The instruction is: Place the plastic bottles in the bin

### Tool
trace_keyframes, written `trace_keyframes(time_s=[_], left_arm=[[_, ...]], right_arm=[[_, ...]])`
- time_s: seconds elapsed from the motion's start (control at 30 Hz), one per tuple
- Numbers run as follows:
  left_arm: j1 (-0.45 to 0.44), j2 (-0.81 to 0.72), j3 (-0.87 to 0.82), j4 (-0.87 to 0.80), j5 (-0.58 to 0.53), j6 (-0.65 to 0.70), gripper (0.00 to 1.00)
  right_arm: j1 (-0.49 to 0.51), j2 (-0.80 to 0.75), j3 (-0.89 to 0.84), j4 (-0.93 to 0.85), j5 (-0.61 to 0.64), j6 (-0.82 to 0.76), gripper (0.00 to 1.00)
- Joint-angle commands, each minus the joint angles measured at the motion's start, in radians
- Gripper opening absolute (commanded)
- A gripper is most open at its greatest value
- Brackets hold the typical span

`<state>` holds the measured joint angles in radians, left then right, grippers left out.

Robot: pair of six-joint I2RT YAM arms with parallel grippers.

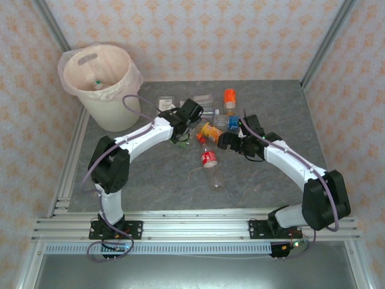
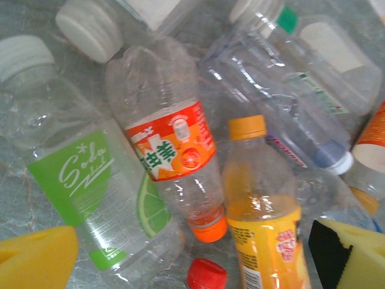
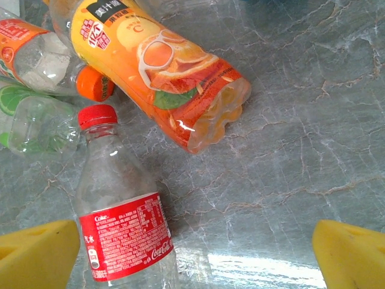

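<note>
While one bottle looks to be in the bin (image 1: pixel 114 114) at the table's far-left corner, the other plastic bottles (image 1: pixel 213 123) lie heaped mid-table toward the far edge, so the job is mostly undone. Left gripper (image 2: pixel 192 262) has jaws wide apart and empty, over the green-label bottle (image 2: pixel 78 180) and orange-label bottle (image 2: pixel 174 144). Right gripper (image 3: pixel 195 256) is also spread and empty, beside the red-label cola bottle (image 3: pixel 123 235), the one closest to the near edge.
</note>
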<state>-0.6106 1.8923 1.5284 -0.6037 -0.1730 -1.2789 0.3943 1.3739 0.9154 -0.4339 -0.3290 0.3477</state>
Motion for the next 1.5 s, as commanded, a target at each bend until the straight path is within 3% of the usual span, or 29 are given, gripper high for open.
trace_keyframes(time_s=[0.0,0.53,0.83,1.03,1.47], left_arm=[[0.007,0.034,-0.006,-0.064,0.004,-0.069,1.0],[0.063,0.129,-0.044,-0.08,0.023,-0.078,1.0],[0.067,0.073,-0.138,-0.048,0.004,-0.071,0.91],[0.067,0.032,-0.217,0.068,0.001,-0.03,0.83],[0.068,0.09,-0.129,-0.022,-0.071,0.129,0.81]], right_arm=[[0.007,0.02,0.016,-0.02,0.015,0.013,0.99],[0.007,0.034,0.036,-0.058,0.012,-0.005,0.99],[0.006,0.036,0.031,-0.055,0.016,0.004,0.99],[0.007,0.051,0.039,-0.054,0.007,0.011,0.99],[0.006,0.015,0.012,-0.028,-0.009,0.011,0.99]])
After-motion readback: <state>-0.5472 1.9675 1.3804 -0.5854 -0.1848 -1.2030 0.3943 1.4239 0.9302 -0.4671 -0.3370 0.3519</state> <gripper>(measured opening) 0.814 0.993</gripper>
